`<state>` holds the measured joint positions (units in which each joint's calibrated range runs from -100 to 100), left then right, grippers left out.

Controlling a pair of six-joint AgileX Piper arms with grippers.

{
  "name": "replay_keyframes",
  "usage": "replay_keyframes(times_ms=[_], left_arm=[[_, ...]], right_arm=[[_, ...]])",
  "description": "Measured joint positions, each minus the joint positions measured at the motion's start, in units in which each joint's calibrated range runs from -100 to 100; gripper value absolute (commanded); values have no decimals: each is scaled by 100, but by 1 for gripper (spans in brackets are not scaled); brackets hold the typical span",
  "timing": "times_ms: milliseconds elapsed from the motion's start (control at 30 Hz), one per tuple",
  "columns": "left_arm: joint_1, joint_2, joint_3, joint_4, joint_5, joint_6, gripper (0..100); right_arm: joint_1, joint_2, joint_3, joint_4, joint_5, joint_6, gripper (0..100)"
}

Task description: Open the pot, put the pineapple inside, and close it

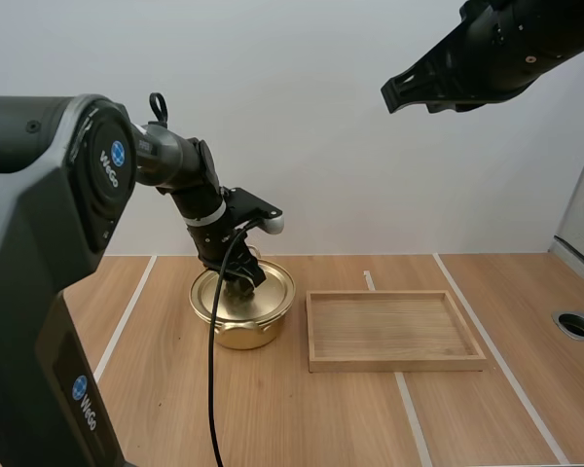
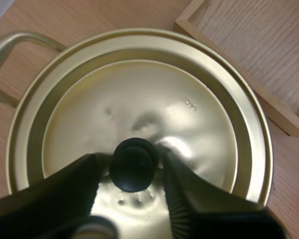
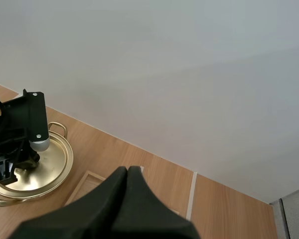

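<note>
A gold pot (image 1: 236,334) stands left of the table's middle with its gold lid (image 2: 139,99) seated on it. My left gripper (image 1: 239,282) hangs straight down over the lid. In the left wrist view it (image 2: 130,159) is open, and the lid's black knob (image 2: 133,165) sits between the two fingers with a narrow gap on each side. My right gripper (image 1: 397,97) is raised high at the back right, far from the pot. Its fingers (image 3: 128,172) lie together as one dark wedge, shut on nothing.
A shallow wooden tray (image 1: 394,365) lies just right of the pot, with nothing in it; its corner (image 2: 189,25) nearly touches the pot's rim. White tape lines cross the wooden tabletop. A round hole (image 1: 576,325) sits at the table's far right edge.
</note>
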<state>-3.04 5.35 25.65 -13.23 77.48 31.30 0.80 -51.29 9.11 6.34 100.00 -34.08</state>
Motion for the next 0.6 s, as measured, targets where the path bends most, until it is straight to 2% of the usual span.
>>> replay_keyframes(times_ms=[333,467,600], left_arm=[[0,-232,12,5,277,64,100],[0,-764,-96,-20,273,16,100],[25,-1702,-144,-458,-244,-18,100]], right_arm=[[0,0,0,-95,0,0,0],[0,0,0,-107,0,0,0],[0,0,0,-141,0,0,0]])
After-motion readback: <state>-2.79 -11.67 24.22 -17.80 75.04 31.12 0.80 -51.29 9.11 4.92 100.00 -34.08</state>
